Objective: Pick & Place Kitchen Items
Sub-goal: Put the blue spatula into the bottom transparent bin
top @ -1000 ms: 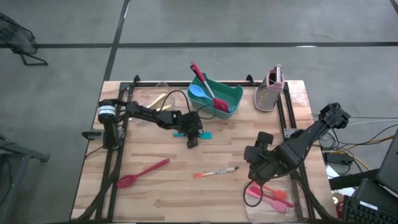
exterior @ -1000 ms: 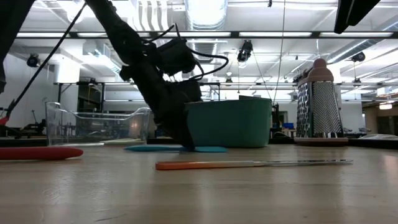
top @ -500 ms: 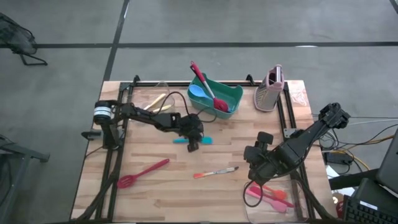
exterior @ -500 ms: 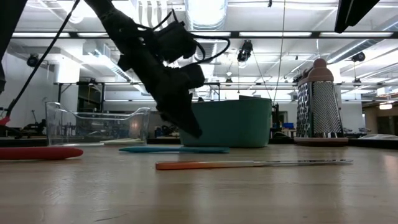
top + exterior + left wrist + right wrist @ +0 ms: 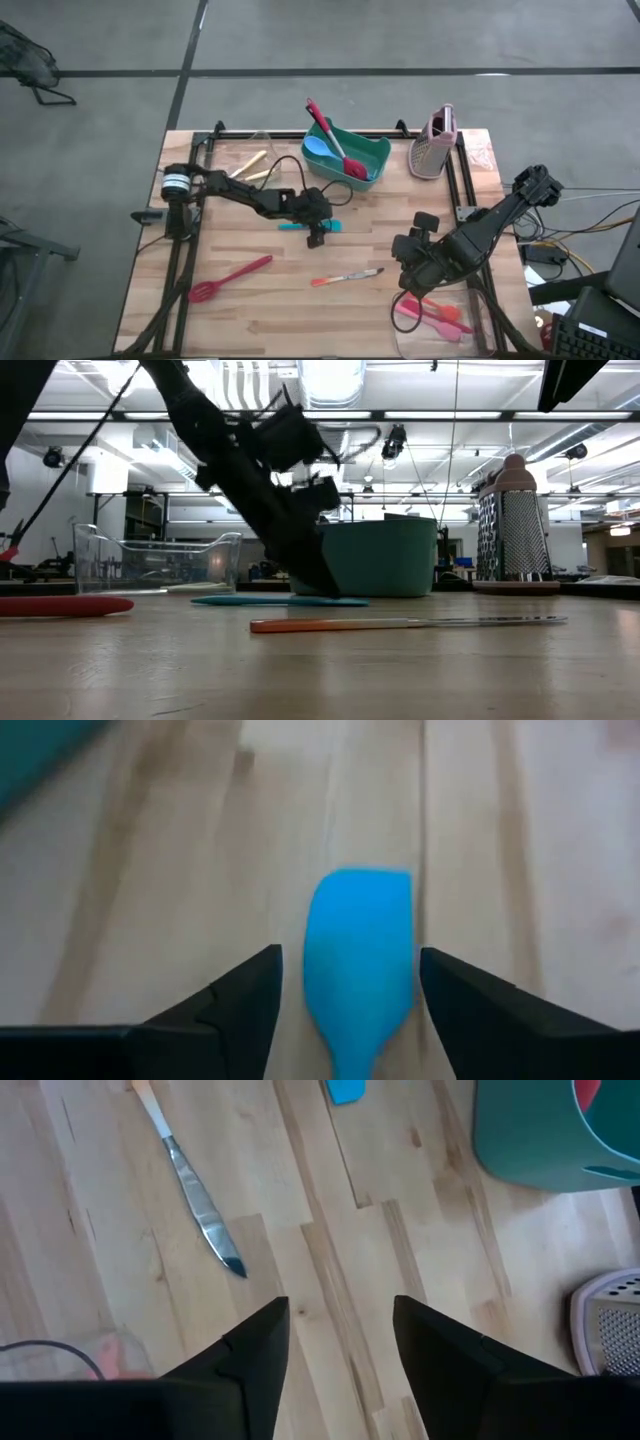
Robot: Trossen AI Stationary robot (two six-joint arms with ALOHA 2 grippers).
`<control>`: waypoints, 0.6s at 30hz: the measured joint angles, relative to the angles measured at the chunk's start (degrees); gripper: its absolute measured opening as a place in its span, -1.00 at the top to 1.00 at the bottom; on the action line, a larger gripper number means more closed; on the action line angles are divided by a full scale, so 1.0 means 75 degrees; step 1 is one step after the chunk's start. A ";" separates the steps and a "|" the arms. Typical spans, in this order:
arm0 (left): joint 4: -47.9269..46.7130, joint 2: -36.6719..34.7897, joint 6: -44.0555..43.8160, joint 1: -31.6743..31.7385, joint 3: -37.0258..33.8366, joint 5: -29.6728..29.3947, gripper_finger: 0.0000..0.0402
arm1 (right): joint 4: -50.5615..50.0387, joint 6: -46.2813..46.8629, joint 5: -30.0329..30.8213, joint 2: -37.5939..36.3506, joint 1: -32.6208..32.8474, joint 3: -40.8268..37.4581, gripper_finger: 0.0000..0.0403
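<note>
place: lab/workshop | cues: ceiling ducts (image 5: 250, 380), strip lights (image 5: 480, 415), concrete floor (image 5: 400, 35)

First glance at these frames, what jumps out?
The left pincer at mid-table, fingers spread either side of a blue spatula lying flat on the wood. Just behind it, the teal bin with a red utensil sticking out over its rim, and the upright grater to its right. The right pincer waits open near the front right, beside an orange-handled knife.
</note>
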 joint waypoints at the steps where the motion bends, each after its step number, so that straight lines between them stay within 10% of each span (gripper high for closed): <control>1: -0.0001 0.0104 0.0007 0.0011 -0.0001 -0.0007 -0.20 | 0.0007 0.0000 0.0000 0.0000 0.0002 0.0000 0.15; 18: 0.0076 0.1033 0.0411 -0.0081 0.0076 0.0623 0.61 | 0.0276 -0.0226 0.0598 0.0000 0.0000 -0.0061 0.33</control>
